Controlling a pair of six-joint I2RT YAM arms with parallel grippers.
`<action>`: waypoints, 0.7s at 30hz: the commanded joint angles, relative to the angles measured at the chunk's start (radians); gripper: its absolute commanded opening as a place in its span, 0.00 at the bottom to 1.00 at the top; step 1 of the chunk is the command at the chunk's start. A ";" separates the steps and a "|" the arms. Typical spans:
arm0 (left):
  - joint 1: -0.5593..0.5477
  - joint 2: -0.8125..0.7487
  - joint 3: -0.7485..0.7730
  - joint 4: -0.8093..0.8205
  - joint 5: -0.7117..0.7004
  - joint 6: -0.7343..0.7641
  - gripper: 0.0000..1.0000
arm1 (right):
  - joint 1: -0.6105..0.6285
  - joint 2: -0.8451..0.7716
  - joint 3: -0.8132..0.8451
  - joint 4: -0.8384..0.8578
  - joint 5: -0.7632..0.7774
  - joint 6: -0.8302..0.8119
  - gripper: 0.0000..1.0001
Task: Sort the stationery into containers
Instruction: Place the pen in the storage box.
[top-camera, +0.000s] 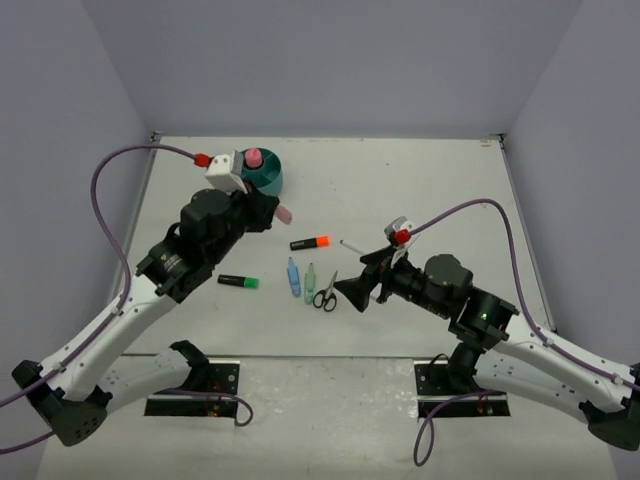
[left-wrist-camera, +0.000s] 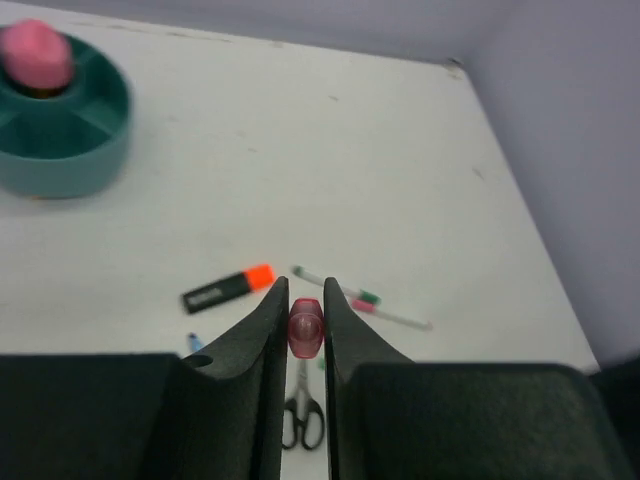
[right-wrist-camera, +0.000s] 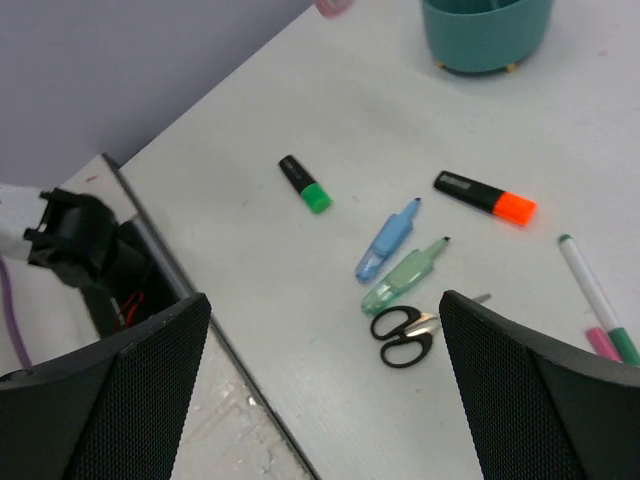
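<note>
My left gripper (left-wrist-camera: 305, 285) is shut on a pink marker (left-wrist-camera: 305, 328), held above the table a little to the right of the round teal organiser (top-camera: 266, 180). A pink tube (top-camera: 254, 158) stands in the organiser's centre well. On the table lie an orange-capped highlighter (top-camera: 310, 243), a green-capped highlighter (top-camera: 238, 282), a blue marker (top-camera: 294, 277), a pale-green marker (top-camera: 310, 278), black-handled scissors (top-camera: 325, 292) and thin white pens (right-wrist-camera: 590, 285). My right gripper (right-wrist-camera: 322, 300) hangs open just right of the scissors (right-wrist-camera: 402, 335), with nothing between its fingers.
The table's near edge and the left arm's base plate (right-wrist-camera: 90, 260) show at the lower left of the right wrist view. Grey walls enclose the table on three sides. Purple cables loop from both arms.
</note>
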 joint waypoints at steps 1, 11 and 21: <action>0.278 0.130 0.123 -0.065 -0.245 -0.018 0.00 | -0.003 -0.064 -0.044 -0.005 0.290 0.035 0.99; 0.664 0.555 0.237 0.420 0.158 0.064 0.00 | -0.025 -0.067 -0.104 0.008 0.326 0.037 0.99; 0.683 0.796 0.292 0.566 0.362 0.087 0.00 | -0.026 -0.048 -0.106 0.018 0.270 0.037 0.99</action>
